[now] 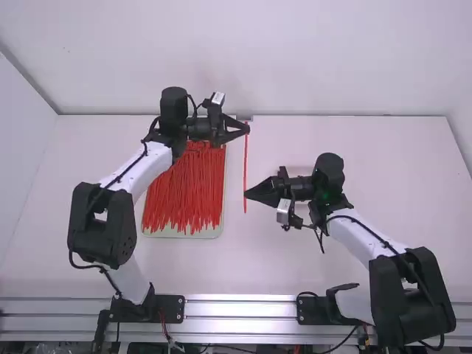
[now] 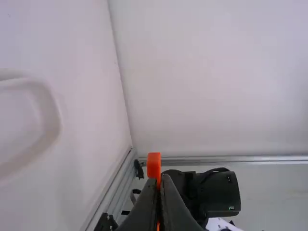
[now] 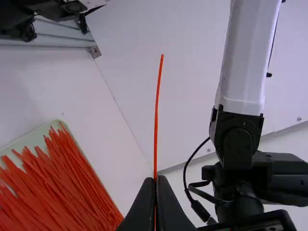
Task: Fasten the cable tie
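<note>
White table (image 1: 383, 162), plain white walls (image 1: 295, 51), aluminium front rail (image 1: 243, 304)

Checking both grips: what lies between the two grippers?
One orange cable tie spans the gap, pinched by the left gripper at one end and by the right gripper near the other; the high view shows it.

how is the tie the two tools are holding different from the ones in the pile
The single orange plastic cable tie is pinched by the left tool and the right tool; the heap of orange cable ties is ungripped. The single tie is alone, stretched straight; the heap's ties overlap, fanned on a pale flat tray. Both are orange, thin and unlooped.
</note>
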